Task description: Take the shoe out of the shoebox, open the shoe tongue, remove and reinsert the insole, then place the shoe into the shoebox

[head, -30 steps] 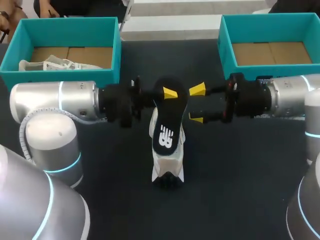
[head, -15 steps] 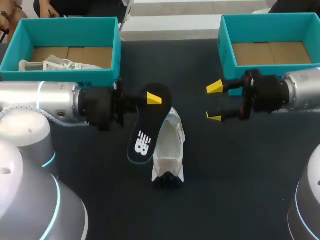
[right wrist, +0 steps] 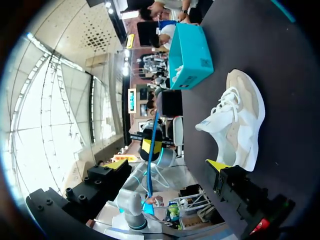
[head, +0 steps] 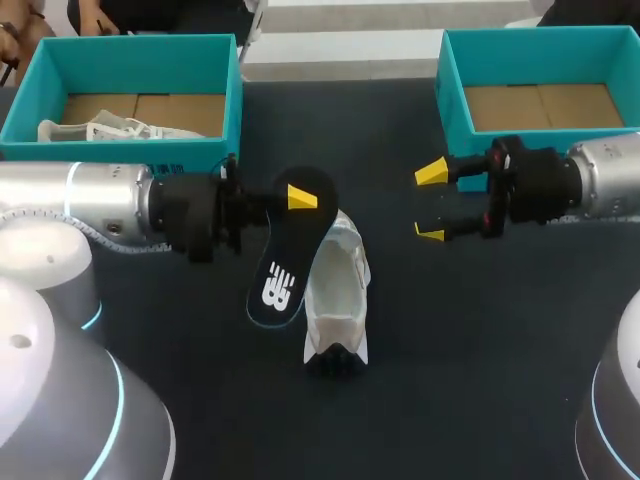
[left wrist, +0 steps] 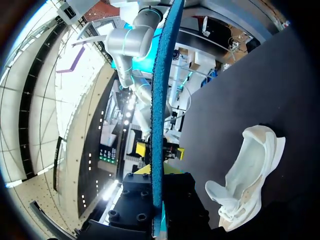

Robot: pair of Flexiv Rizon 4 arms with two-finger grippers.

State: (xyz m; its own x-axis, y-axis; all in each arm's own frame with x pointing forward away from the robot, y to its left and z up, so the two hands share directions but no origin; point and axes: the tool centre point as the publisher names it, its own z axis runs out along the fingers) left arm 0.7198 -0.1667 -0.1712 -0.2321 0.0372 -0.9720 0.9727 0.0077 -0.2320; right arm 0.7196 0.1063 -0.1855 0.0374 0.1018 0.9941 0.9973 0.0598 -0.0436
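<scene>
A white shoe (head: 336, 292) stands on the dark table, toe toward the back edge. My left gripper (head: 292, 200) is shut on the toe end of the black insole (head: 283, 250), which hangs tilted just left of the shoe. In the left wrist view the insole (left wrist: 160, 100) shows edge-on between the fingers, with the shoe (left wrist: 245, 180) on the table beside it. My right gripper (head: 430, 203) stands open and empty to the right of the shoe. From the right wrist view, the shoe (right wrist: 240, 120) lies ahead of its open fingers (right wrist: 216, 165).
A teal shoebox (head: 30, 110) at the back left holds a second white shoe (head: 110, 130). A second teal shoebox (head: 450, 90) at the back right shows only its cardboard floor. Both arms are held high across the table's middle.
My left gripper has carried the insole off the shoe to the left and tilted it down. The right gripper has drawn back to the right, away from the insole.
</scene>
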